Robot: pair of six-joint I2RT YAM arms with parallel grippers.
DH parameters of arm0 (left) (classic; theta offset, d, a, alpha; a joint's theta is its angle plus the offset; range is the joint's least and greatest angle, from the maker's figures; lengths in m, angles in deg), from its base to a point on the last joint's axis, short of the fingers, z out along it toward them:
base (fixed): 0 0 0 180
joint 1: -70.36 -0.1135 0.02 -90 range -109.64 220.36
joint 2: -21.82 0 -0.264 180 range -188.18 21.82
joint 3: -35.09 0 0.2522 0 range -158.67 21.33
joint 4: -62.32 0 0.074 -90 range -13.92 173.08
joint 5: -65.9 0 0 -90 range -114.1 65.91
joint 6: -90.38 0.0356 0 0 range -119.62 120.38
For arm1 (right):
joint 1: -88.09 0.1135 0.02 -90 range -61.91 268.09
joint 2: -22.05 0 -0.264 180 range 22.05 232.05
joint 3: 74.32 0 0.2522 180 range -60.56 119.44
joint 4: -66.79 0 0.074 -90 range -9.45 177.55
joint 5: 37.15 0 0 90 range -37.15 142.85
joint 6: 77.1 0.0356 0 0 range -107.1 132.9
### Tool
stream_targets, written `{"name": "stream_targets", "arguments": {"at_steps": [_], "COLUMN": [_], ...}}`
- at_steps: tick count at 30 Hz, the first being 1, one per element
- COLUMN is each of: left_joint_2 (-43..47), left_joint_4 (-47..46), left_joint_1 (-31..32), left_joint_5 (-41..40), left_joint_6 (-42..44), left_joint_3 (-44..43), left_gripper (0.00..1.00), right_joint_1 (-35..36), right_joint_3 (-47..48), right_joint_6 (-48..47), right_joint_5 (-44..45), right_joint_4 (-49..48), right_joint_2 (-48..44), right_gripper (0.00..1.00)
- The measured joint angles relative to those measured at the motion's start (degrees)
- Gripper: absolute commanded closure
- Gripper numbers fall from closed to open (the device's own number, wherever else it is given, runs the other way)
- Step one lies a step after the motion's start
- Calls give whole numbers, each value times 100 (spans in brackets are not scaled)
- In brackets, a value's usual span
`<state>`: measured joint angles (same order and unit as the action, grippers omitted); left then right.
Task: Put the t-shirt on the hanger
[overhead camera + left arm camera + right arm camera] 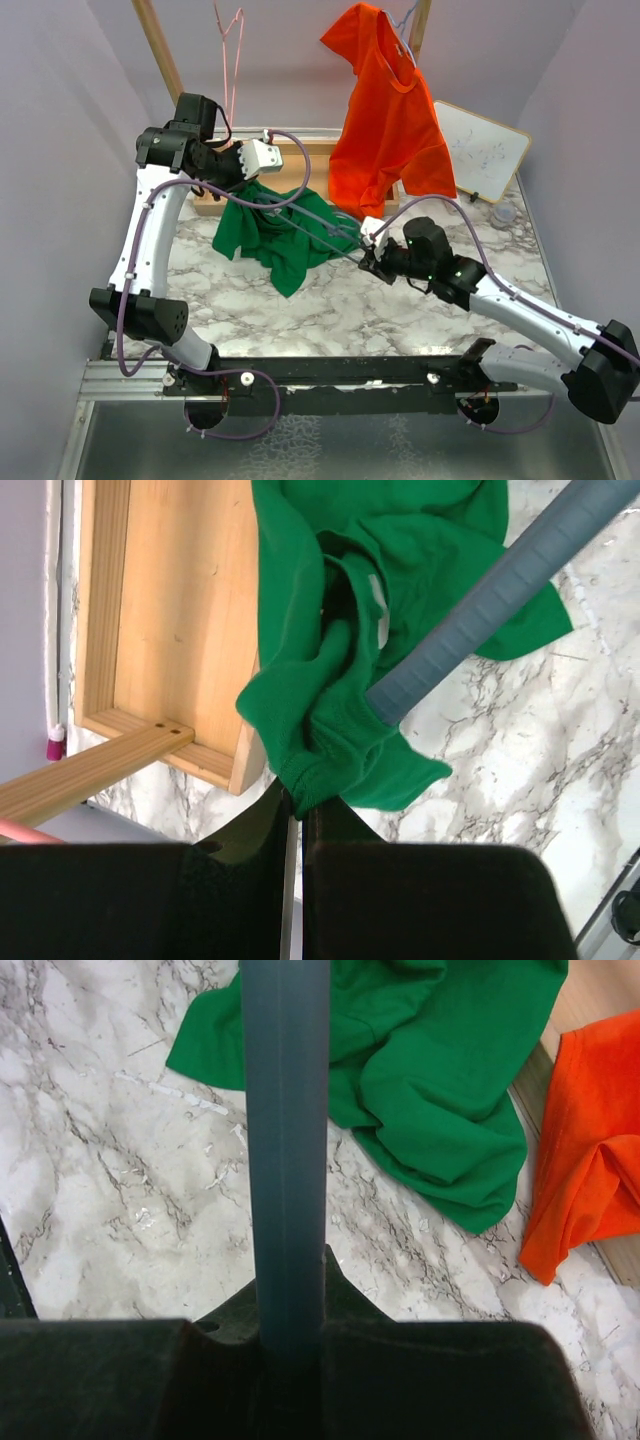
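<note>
The green t-shirt (275, 235) hangs bunched from my left gripper (252, 180), its lower part resting on the marble table. In the left wrist view the left gripper (297, 798) is shut on a ribbed edge of the t-shirt (320, 730). The blue-grey hanger (480, 610) pokes one arm into the shirt's opening beside the white label (380, 605). My right gripper (368, 258) is shut on the hanger (320, 238) to the shirt's right. In the right wrist view the hanger (287, 1140) runs straight up from the right gripper (290, 1305), with the t-shirt (430, 1080) beyond.
An orange-red t-shirt (385, 120) hangs on a pale lilac hanger (405, 20) at the back right. A pink wire hanger (232, 50) hangs from the wooden rack (160, 50), whose base (170, 610) lies behind the shirt. A whiteboard (480, 150) leans at the far right.
</note>
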<state>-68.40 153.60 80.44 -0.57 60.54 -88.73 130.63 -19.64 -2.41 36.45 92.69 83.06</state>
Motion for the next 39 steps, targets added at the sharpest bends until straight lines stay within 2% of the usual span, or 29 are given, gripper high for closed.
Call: {"name": "stream_targets", "arguments": {"at_steps": [19, 31, 39], "left_joint_2": [81, -142, -140], "left_joint_4": [308, 308, 175], "left_joint_1": [0, 17, 20], "left_joint_5": [503, 839, 946], "left_joint_6": [-396, -610, -782], "left_joint_3": [-85, -105, 48], "left_gripper": [100, 100, 100], "right_joint_1": [0, 0, 0], "right_joint_3": [223, 903, 940], "right_joint_6": [-50, 9, 24], "right_joint_5": [573, 789, 881], "right_joint_4": [-372, -723, -741], "right_joint_2": [1246, 2463, 2588], "right_gripper": [99, 99, 99]}}
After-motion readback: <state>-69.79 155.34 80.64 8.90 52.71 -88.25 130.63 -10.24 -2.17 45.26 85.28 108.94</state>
